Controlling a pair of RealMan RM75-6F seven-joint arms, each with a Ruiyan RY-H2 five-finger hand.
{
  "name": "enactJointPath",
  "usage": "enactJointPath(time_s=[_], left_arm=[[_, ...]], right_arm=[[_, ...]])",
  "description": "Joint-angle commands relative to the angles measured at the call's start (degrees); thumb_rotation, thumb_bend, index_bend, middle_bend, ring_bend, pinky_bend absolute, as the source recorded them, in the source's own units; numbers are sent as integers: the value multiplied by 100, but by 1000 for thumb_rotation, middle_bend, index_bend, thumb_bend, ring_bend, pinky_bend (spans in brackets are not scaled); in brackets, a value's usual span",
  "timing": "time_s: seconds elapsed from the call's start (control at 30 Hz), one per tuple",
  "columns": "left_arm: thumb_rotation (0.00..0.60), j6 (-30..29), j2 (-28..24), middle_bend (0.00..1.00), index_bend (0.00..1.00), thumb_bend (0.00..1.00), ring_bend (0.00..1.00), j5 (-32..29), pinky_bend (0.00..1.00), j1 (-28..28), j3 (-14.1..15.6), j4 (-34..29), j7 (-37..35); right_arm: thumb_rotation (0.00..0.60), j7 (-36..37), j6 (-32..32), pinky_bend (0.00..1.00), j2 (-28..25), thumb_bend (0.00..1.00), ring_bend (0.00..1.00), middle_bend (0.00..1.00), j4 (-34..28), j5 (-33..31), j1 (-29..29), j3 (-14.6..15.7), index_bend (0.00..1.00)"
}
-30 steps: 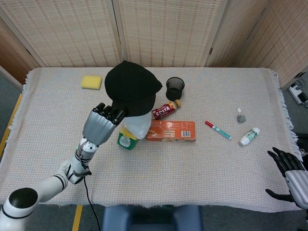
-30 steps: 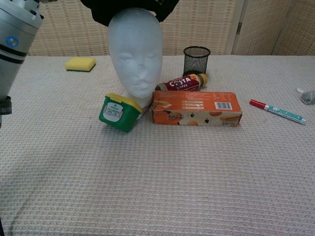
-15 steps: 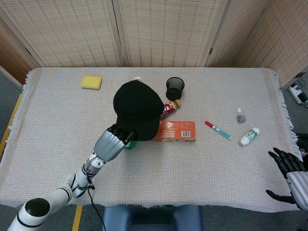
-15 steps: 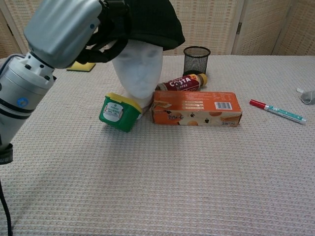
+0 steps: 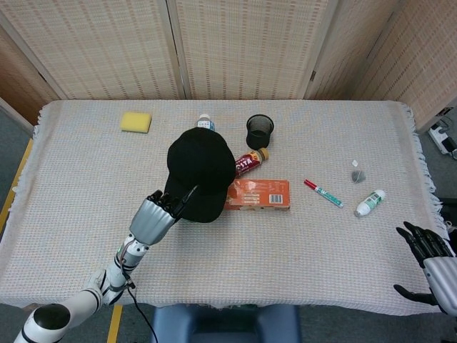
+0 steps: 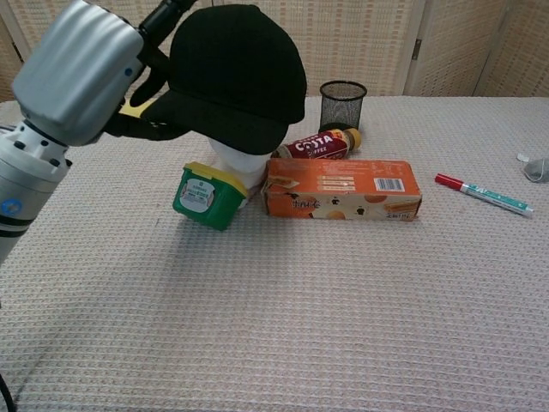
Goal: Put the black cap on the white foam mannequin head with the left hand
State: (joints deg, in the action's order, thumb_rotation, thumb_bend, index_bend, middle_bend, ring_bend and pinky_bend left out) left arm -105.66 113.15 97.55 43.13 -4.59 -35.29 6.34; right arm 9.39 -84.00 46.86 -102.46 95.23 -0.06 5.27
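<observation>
The black cap (image 6: 236, 73) sits on top of the white foam mannequin head (image 6: 240, 166), pulled low so that only the chin and neck of the foam show beneath the brim in the chest view; from the head view the cap (image 5: 199, 174) hides the foam entirely. The left hand (image 6: 81, 81) is at the cap's left side, its dark fingers (image 6: 141, 129) opening at the brim edge. In the head view this hand (image 5: 155, 216) lies just near-left of the cap.

The right hand (image 5: 430, 264) hangs off the near right edge of the table (image 5: 321, 236), fingers spread, grasping nothing.

A green tub with a yellow lid (image 6: 205, 195) leans against the foam neck on its left. An orange biscuit box (image 6: 340, 189) lies just right of the neck, and a Costa coffee bottle (image 6: 319, 144) lies behind the box. A black mesh pen cup (image 6: 343, 103) stands farther back. A yellow sponge (image 5: 136, 121) lies far left, a red-capped marker (image 6: 483, 194) to the right, and a small white bottle (image 5: 370, 203) farther right.
</observation>
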Motion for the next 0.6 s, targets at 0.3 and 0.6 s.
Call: enactJointPath(time_s=[0.3, 0.6], left_arm=[[600, 152, -2939, 433, 13, 75, 352, -1048, 473, -2509, 1198, -4327, 473], [600, 558, -4743, 132, 88, 65, 22, -1722, 138, -3358, 1621, -5855, -473]], right_arm=[[600, -232, 103, 0, 133, 73, 0, 0, -28, -103, 34, -45, 0], [600, -902, 169, 0, 693, 73, 0, 0, 60, -268, 91, -196, 0]])
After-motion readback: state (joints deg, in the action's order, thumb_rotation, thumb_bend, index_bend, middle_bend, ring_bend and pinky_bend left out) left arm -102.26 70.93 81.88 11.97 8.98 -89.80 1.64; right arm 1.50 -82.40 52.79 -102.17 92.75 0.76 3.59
